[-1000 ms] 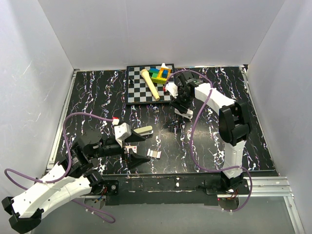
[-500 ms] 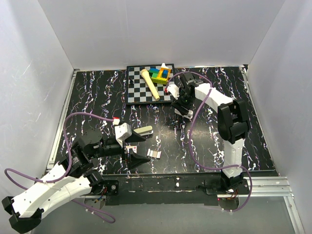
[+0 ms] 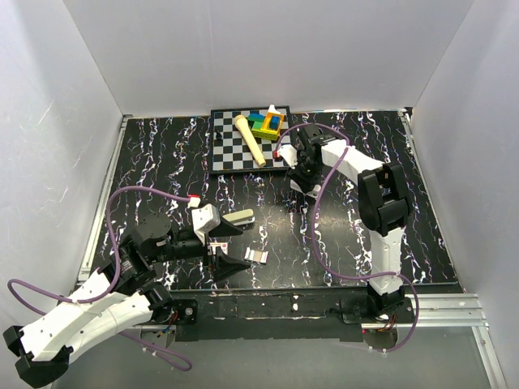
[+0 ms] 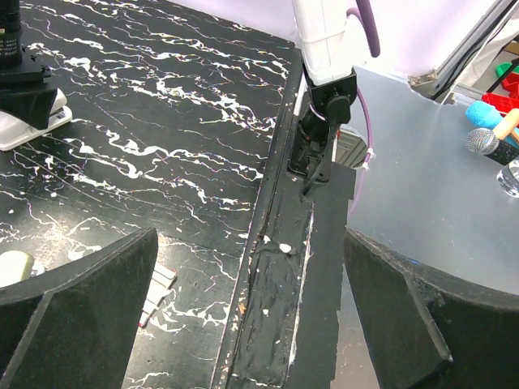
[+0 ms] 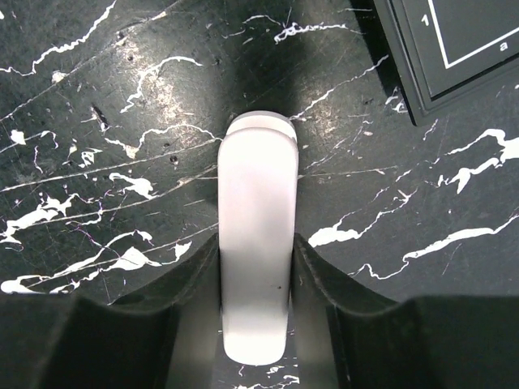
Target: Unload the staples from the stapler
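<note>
A white stapler (image 5: 255,211) lies on the black marbled table just in front of the chessboard. My right gripper (image 5: 255,247) is shut on it, both jaws pressed against its sides; from above, the gripper (image 3: 305,177) covers most of it. A second stapler with a beige top (image 3: 238,218) lies near the front left. My left gripper (image 3: 235,247) hovers high beside it, open, with nothing between its fingers (image 4: 97,300). A small flat white piece with a red edge (image 4: 158,284) lies just past them. No staples show in any view.
The chessboard (image 3: 231,154) at the back holds a wooden pin (image 3: 250,139) and coloured blocks (image 3: 267,123). Its corner (image 5: 454,49) sits close to the right gripper. White walls enclose the table on three sides. The table's front rim (image 4: 280,275) runs under the left gripper.
The right gripper's jaws have closed onto the white stapler, and the arm has dropped slightly toward the table. The left arm has not moved.
</note>
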Action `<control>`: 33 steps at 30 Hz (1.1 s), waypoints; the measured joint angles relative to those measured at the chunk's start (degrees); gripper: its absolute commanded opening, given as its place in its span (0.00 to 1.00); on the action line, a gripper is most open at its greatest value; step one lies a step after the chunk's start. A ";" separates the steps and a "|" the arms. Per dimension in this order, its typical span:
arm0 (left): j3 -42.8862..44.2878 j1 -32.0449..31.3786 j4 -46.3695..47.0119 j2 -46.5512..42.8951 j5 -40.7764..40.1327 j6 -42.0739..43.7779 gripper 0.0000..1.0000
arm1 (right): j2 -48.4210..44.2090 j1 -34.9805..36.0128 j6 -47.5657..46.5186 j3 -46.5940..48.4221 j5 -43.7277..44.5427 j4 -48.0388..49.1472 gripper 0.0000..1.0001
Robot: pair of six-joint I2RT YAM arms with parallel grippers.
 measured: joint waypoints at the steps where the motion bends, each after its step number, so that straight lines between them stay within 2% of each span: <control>1: 0.00 0.00 0.00 0.02 0.00 -0.02 0.98 | 0.00 0.00 0.13 0.00 0.00 -0.04 0.28; 2: 0.00 0.00 -0.02 0.09 0.00 -0.02 0.98 | 0.00 0.00 0.17 0.02 0.02 -0.04 0.25; 8: 0.00 0.00 -0.02 0.39 0.00 -0.02 0.98 | -0.09 0.26 0.66 0.02 0.76 -0.35 0.22; 13: 0.00 0.00 0.00 0.46 0.00 -0.02 0.98 | -0.98 1.70 -0.02 0.02 1.99 -1.31 0.23; 25: 0.00 0.00 -0.02 0.59 -0.04 0.00 0.98 | -2.71 13.11 -5.25 7.56 2.23 -4.59 0.26; 33: 0.00 0.00 -0.07 0.61 -0.07 0.00 0.98 | 1.05 17.51 -8.79 14.32 1.70 -5.31 0.27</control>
